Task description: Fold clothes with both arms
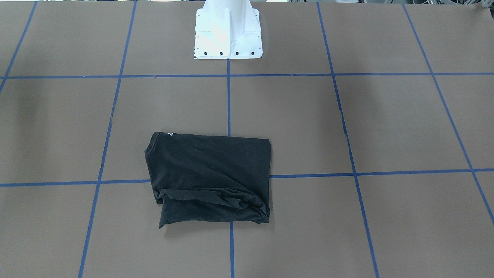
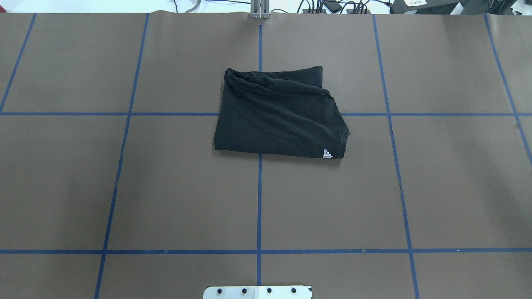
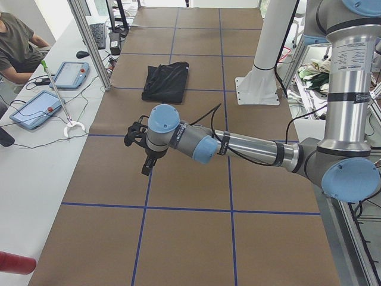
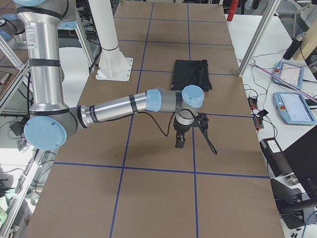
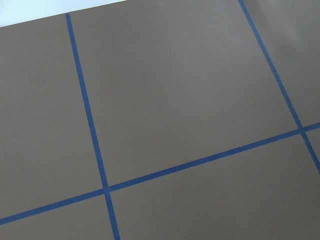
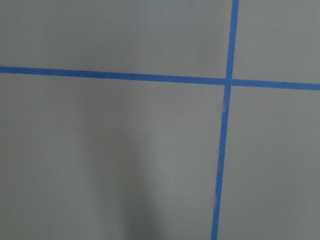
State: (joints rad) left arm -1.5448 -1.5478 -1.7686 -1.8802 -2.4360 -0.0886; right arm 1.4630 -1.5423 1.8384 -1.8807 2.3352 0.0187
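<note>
The black T-shirt [image 2: 278, 116] lies folded into a rough rectangle on the brown table, plain black side up, with a small white logo [image 2: 328, 154] at one corner. Its chest print is hidden. It also shows in the front-facing view [image 1: 210, 177], the left side view [image 3: 166, 80] and the right side view [image 4: 190, 74]. No arm touches it. My left gripper [image 3: 143, 152] hangs above the table, well away from the shirt, and shows only in the left side view. My right gripper [image 4: 180, 141] does likewise in the right side view. Both are open.
The white base plate [image 1: 228, 38] stands at the robot's side of the table. Blue tape lines [image 2: 259, 199] grid the brown surface. A seated operator [image 3: 15, 42] and tablets [image 3: 36, 110] are at a side bench. The tablets [image 4: 292, 106] lie beside the table.
</note>
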